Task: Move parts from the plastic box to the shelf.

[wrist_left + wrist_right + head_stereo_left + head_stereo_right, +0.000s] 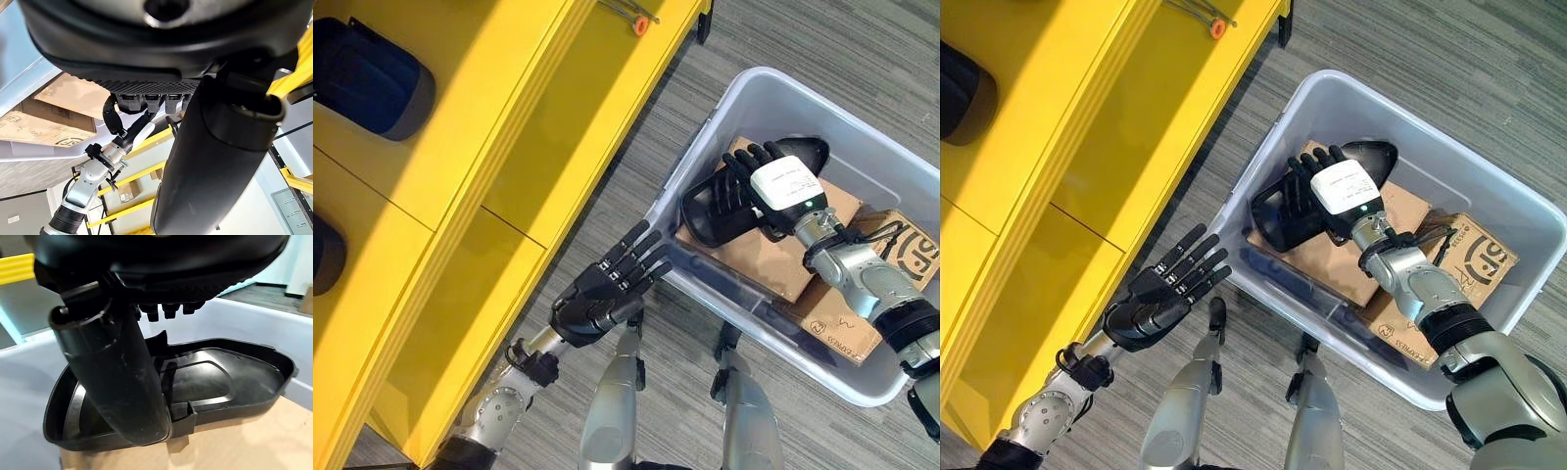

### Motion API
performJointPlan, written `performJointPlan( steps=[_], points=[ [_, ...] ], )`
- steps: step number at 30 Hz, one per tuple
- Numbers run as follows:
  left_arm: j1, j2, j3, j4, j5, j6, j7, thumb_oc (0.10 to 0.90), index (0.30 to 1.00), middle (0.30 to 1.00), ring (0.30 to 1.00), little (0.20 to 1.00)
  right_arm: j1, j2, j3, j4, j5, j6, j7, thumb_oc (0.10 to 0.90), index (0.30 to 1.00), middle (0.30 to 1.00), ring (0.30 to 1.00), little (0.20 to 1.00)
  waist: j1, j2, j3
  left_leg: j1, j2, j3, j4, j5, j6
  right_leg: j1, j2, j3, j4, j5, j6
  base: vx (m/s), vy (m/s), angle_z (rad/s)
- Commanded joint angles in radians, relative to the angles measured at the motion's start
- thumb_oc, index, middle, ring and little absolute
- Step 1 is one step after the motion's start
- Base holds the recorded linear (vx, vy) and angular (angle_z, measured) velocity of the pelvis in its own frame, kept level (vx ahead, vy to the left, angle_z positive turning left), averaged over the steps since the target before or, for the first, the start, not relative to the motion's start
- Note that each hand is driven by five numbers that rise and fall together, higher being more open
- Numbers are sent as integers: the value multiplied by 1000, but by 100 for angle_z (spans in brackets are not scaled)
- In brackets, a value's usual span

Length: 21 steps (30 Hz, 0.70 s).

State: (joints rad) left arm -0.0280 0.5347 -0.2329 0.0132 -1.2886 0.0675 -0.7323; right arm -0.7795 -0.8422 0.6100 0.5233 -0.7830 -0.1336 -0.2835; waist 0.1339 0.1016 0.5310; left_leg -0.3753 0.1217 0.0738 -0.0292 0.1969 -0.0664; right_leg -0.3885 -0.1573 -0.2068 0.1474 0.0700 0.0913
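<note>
The yellow shelf (pixel 460 176) stands left, the plastic box (pixel 862 147) right. Inside the box, on cardboard (pixel 754 259), lies a black part (pixel 215 382). The right hand (pixel 1307 191), fingers straight, hovers over it; it should close firmly on the part's rim. The left hand (pixel 607 289) waits open nearby.

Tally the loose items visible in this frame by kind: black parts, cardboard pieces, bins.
Black parts: 3, one in the plastic box under the right hand, two on the yellow shelf ()
Cardboard pieces: 2 ()
Plastic boxes: 1
Total: 6
</note>
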Motion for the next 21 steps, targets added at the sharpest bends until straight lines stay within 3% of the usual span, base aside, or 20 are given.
performJointPlan(
  steps=[1, 7, 10, 13, 21],
  points=[
    [-17, -15, -15, -110, 12, -12, -84, 900, 1000, 1000, 1000, 1000, -90, -66, 16, 5, 48, 84, -31, 900, 1000, 1000, 1000, 1000, -10, 21, -11, -50, 12, -32, 59, -54, -15, -42, -21, -45, 181, -147, 5, 31, -83, 3],
    [-37, -24, -26, -91, 24, 3, -97, 900, 1000, 1000, 1000, 1000, -181, -20, 67, 142, 38, 74, -67, 900, 1000, 1000, 1000, 1000, 11, 35, -11, -78, 18, -35, 58, -45, -19, -74, -19, -58, 210, -156, 0, 3, -21, 0],
    [-27, -24, -21, -95, 22, 5, -103, 900, 1000, 1000, 1000, 1000, -175, -15, 61, 121, 23, 41, -113, 900, 1000, 1000, 1000, 1000, 11, 39, -11, -78, 17, -32, 50, -42, -20, -81, -22, -59, 211, -154, 3, 1, 3, 1],
    [-21, -28, -21, -96, 18, 1, -102, 900, 1000, 1000, 1000, 1000, -153, -13, 51, 94, 41, 49, -124, 900, 1000, 1000, 1000, 1000, 8, 39, -11, -79, 18, -31, 50, -43, -19, -82, -23, -58, 212, -156, 1, 0, 0, 0],
    [-23, -22, -25, -102, 5, -7, -104, 900, 1000, 1000, 1000, 1000, -116, 2, -13, 77, 59, 5, -287, 900, 1000, 1000, 1000, 1000, -1, 41, -11, -81, 17, -27, 50, -46, -16, -88, -23, -50, 203, -150, 4, 0, 0, 0]
  ],
)
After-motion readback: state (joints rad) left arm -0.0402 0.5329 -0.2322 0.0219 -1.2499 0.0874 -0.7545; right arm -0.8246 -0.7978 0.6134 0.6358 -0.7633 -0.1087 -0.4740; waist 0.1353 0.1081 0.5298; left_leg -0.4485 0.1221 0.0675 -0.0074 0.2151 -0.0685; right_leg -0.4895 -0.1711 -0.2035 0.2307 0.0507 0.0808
